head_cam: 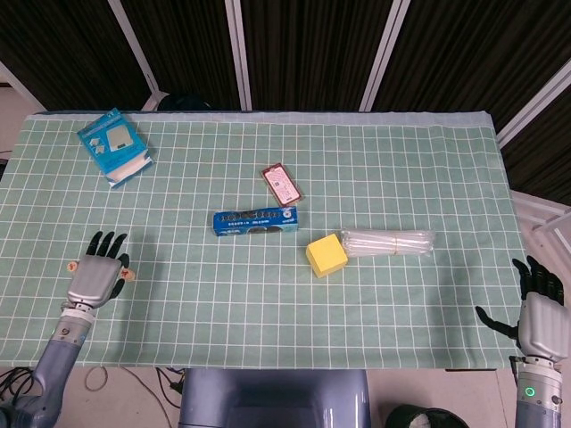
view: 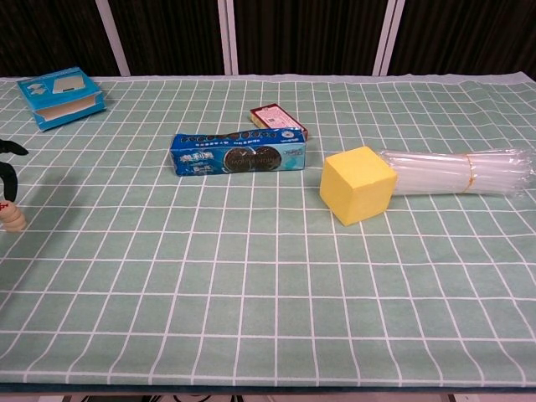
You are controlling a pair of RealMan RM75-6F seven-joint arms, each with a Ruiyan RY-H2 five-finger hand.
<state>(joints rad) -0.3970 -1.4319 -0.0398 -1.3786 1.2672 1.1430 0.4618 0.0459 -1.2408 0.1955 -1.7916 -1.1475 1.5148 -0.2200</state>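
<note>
Head view has my left hand (head_cam: 94, 278) lying flat at the table's near left edge, fingers spread, holding nothing, with two tiny wooden pegs (head_cam: 128, 275) peeking out at its 3 and 9 o'clock. They're pale, stubby, with some red marking I can't read; the chest view shows just one peg (view: 12, 217) upright at the frame edge, my hand mostly cut off there. My right hand (head_cam: 537, 314) hangs off the table's right edge, fingers apart, empty.

Left hand (head_cam: 95, 275) lies palm down, fingers spread; right hand (head_cam: 539, 316) is raised with fingers apart.
</note>
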